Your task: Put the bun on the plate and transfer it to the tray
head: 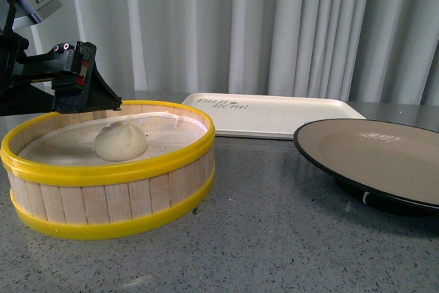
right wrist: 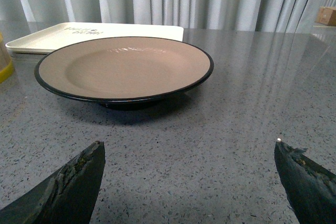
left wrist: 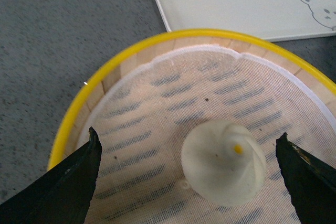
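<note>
Starting nearest on the grey speckled tabletop point(head: 274, 238), the yellow-rimmed steamer basket point(head: 110, 197) is sitting front and left. The bun point(head: 120, 141) is resting inside it on the white cloth liner point(left wrist: 173, 103). It is not yet lifted, so even the first step is waiting to be done.

Over the basket's far-left side the left end effector point(left wrist: 188, 142) is hovering, jaws spread wide and gripping nothing. In the left wrist view the bun is lying between the two dark fingertips point(left wrist: 92, 148), closer to one than the other, with bare cloth showing on either side. That is looking like a line-up for the pick.

Moving across to the right, the plate point(head: 374, 159) is sitting on the tabletop with nothing on it, well apart from the basket. The right end effector point(right wrist: 189, 148) is not showing in the front view. Its own wrist camera is showing it low over the tabletop and facing the plate, jaws wide apart and carrying nothing.

Farther back, the tray point(head: 271, 111) is lying flat just behind the basket and behind the plate, with nothing placed on it. Everything is therefore looking undone: the grasp, the drop onto the plate, then the plate's trip back to that tray.
</note>
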Controlling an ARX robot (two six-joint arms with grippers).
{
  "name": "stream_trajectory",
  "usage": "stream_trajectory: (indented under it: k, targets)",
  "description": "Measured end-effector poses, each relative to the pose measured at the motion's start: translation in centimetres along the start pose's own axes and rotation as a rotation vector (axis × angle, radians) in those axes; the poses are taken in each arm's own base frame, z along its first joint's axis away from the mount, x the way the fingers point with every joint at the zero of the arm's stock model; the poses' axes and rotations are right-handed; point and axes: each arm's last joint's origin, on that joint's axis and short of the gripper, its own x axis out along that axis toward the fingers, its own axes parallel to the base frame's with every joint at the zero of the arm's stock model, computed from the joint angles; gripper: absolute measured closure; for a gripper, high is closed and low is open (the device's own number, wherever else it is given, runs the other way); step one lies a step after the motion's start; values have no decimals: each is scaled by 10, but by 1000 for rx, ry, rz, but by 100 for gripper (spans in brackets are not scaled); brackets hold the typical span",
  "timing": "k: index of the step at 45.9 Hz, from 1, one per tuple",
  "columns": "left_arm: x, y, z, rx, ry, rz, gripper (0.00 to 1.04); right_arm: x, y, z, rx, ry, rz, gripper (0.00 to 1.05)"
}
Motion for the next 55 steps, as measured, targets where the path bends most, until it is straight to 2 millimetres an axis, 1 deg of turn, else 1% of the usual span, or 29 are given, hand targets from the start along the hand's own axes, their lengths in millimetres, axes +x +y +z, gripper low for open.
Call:
stream_trajectory:
  k: [6,10,20,35,41,45,50,55]
  targets:
    - [-1,-5,-8,-45,23,-20,7,0,0,0,0,0,0,8]
    - [0,-9,-11,-41,28,-28,7,0,0,0,0,0,0,8]
    - [4,-24,-13,-6,18,-38,7,0,0,0,0,0,0,8]
    - [8,-38,-13,37,19,-51,7,0,0,0,0,0,0,8]
    - [14,-43,-12,95,-11,-18,7,0,0,0,0,0,0,8]
    - [21,-44,-16,119,0,-9,7,0,0,0,0,0,0,8]
    - [28,-44,-22,123,27,-15,7,0,0,0,0,0,0,8]
    - [30,-43,-20,122,26,-3,7,0,0,0,0,0,0,8]
